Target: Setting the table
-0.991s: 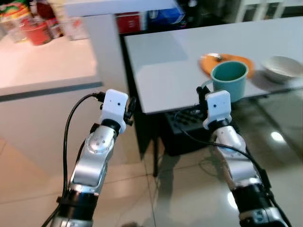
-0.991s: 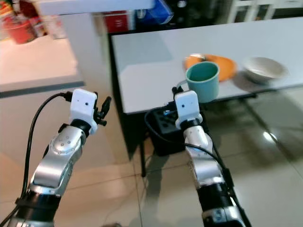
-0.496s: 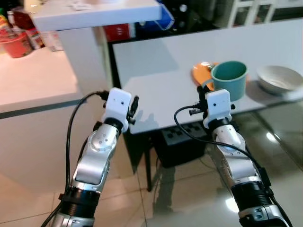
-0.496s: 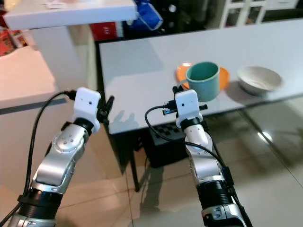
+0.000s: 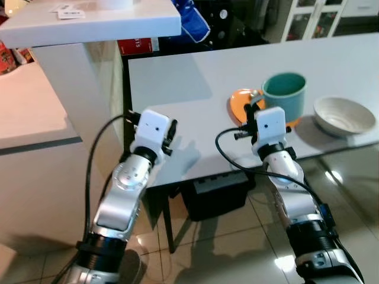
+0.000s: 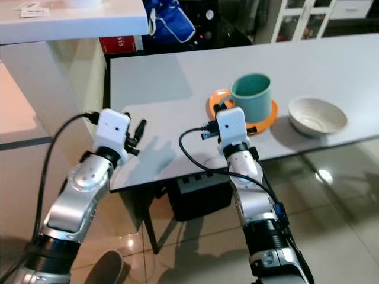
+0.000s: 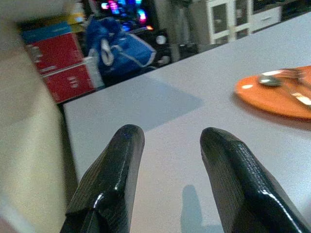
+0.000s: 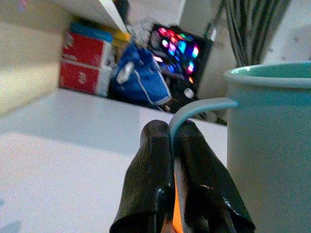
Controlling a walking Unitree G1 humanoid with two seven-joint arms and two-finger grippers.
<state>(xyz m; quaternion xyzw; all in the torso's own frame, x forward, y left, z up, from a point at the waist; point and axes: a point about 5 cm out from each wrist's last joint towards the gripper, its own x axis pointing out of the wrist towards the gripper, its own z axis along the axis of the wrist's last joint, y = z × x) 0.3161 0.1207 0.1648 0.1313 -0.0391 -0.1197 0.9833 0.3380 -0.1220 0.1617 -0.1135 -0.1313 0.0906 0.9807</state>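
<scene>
A teal mug is at the near part of the pale grey table, over an orange plate; I cannot tell whether it rests on the plate. My right gripper is shut on the mug's thin handle, and orange shows just beneath the fingers. A spoon lies on the orange plate. To the right of the mug stands a white bowl. My left gripper is open and holds nothing, low over the table's near left part.
A white counter with a raised shelf stands at the left, close to the table's left edge. Behind the table are a blue bag and red boxes. A black box sits on the glossy tiled floor under the table.
The whole view has shifted: I have come closer to the table. Both arms now reach over its near edge, and the mug in my right gripper has moved over the orange plate.
</scene>
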